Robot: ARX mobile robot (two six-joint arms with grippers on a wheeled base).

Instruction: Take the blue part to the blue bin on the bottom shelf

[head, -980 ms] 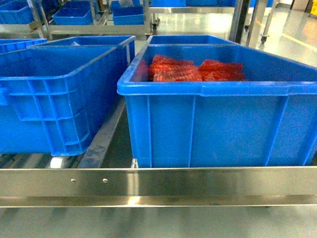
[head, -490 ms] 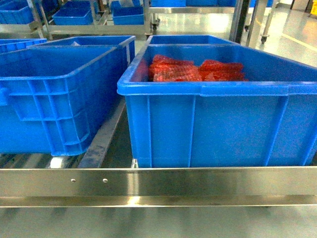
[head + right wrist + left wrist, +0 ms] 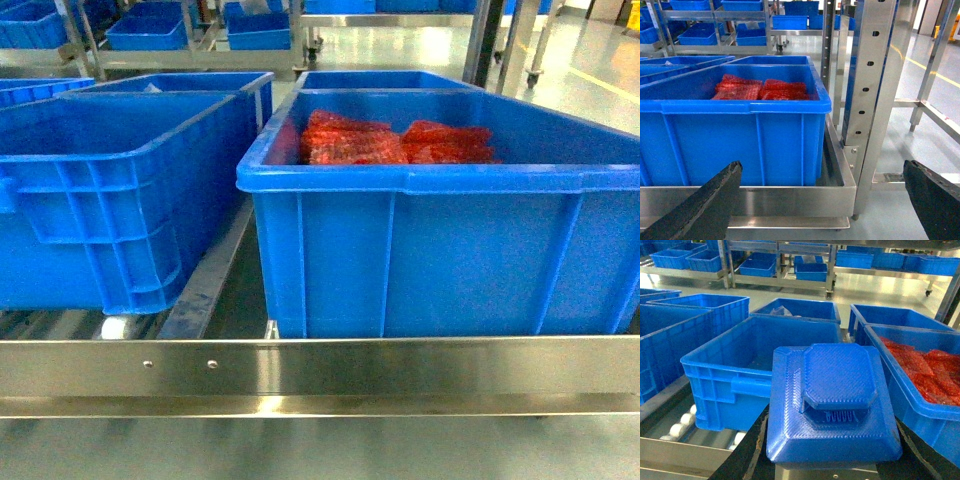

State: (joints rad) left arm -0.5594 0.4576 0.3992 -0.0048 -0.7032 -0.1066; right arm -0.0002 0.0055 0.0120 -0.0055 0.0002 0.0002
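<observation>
Blue part (image 3: 832,405) ridged matt plastic; rail (image 3: 320,375) shiny metal.

The head camera faces forward, close and level with the bin of red packets (image 3: 440,250). Both wrist cameras look forward from nearby and share that bin (image 3: 920,390) (image 3: 735,140).

Brightness: all three views evenly and brightly lit, as from overhead indoor lamps.
Glare: a white sheen lies on the polished floor (image 3: 420,45) behind the bins, and a bright streak on the steel rail (image 3: 330,372) in the head view.
Shadows: soft and dark in the gap between the left bin (image 3: 110,190) and the right bin (image 3: 440,230).
Sharpness: head view slightly soft and grainy; the red bags (image 3: 395,142) look smeared.
Focus: the blue part (image 3: 832,400) shows crisp ridges; the right end effector (image 3: 820,200) fingers at the frame's corners are blurred.
</observation>
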